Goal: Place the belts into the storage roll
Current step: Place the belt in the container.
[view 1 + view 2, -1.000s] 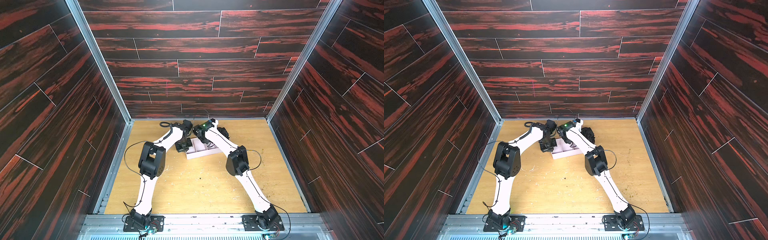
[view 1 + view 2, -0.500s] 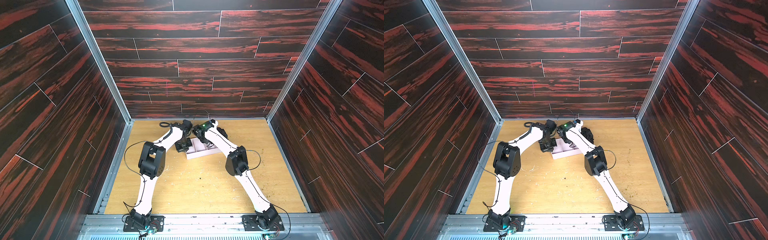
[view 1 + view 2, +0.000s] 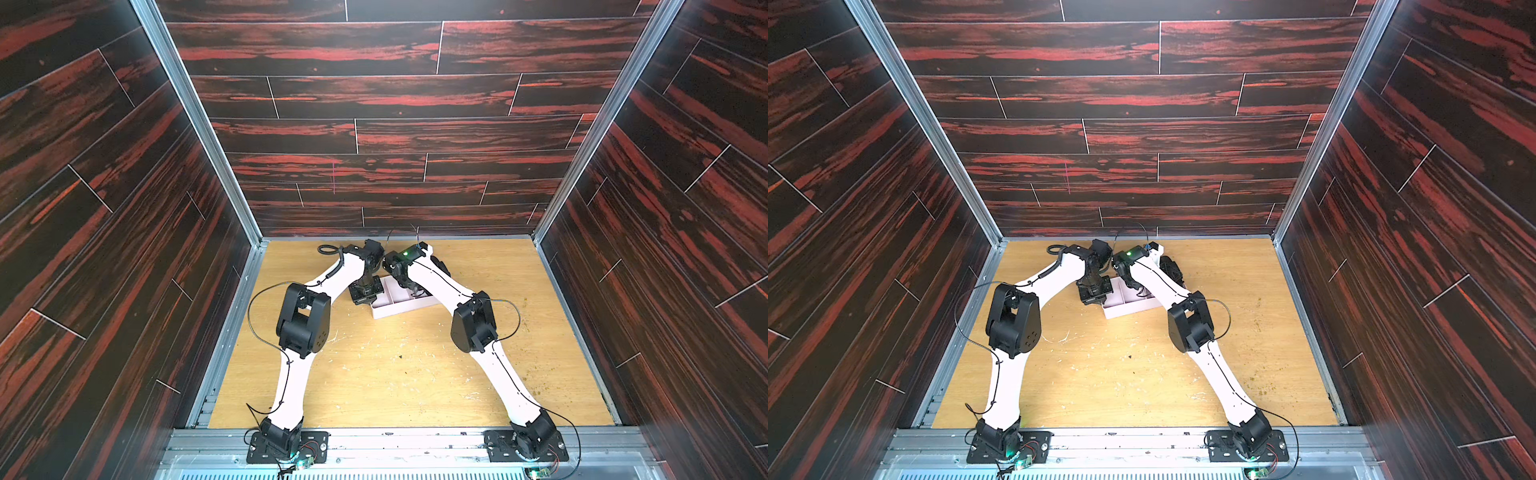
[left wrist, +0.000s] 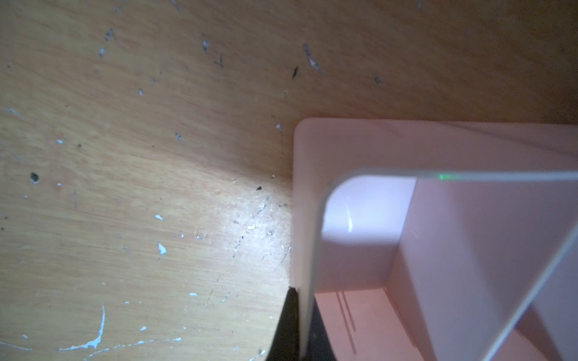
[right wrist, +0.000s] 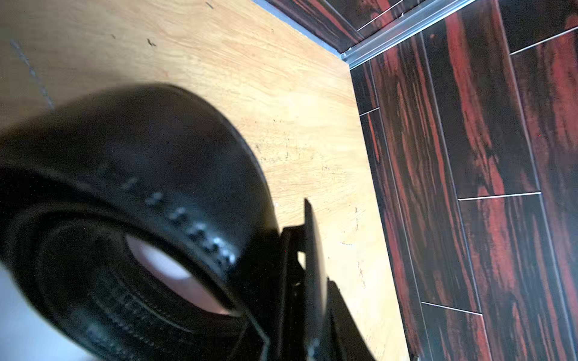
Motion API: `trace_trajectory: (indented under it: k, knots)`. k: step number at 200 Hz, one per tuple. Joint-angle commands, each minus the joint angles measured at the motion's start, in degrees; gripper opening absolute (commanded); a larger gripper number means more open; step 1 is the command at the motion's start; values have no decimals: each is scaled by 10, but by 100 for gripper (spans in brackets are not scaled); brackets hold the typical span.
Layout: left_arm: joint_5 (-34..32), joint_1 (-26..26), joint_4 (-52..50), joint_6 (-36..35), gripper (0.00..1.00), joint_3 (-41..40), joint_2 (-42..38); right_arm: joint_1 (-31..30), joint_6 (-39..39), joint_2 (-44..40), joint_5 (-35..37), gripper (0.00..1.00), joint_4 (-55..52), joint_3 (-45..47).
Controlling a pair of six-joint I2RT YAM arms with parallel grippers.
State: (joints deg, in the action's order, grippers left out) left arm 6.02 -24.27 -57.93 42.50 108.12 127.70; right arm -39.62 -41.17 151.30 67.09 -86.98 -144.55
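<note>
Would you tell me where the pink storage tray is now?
In both top views the storage tray lies far-centre on the wooden table, its left end wall pinched by the left pincer.

Blur and the arms hide a good deal here.
The belt (image 5: 131, 175) is a blurred coil, cropped at the picture's edge. Whether the black piece (image 5: 312, 250) beside it is buckle or finger, I can't tell. In both top views the right arm (image 3: 436, 282) covers the storage roll's (image 3: 399, 305) far side. Only the left gripper's (image 4: 302, 325) cropped tips show.
</note>
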Motion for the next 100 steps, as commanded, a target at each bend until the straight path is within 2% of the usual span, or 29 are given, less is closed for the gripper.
trace_trajectory:
  k: [1, 26, 41, 86, 100]
  knots:
    - [44, -53, 16, 3, 0, 17, 4, -64, -1, 51, -100, 0, 20, 11]
    - [45, -53, 16, 5, 0, 16, 2, -58, -26, 38, -70, 0, -6, 7]
    - [43, -53, 16, 6, 0, 16, 1, -56, -33, 23, -57, 3, -5, 10]
    - [39, -47, 15, 8, 0, 10, 0, -37, -3, -31, -35, 16, 41, 17]
    - [41, -45, 18, 7, 0, 6, 0, -32, 18, -51, -34, 25, 68, 23]
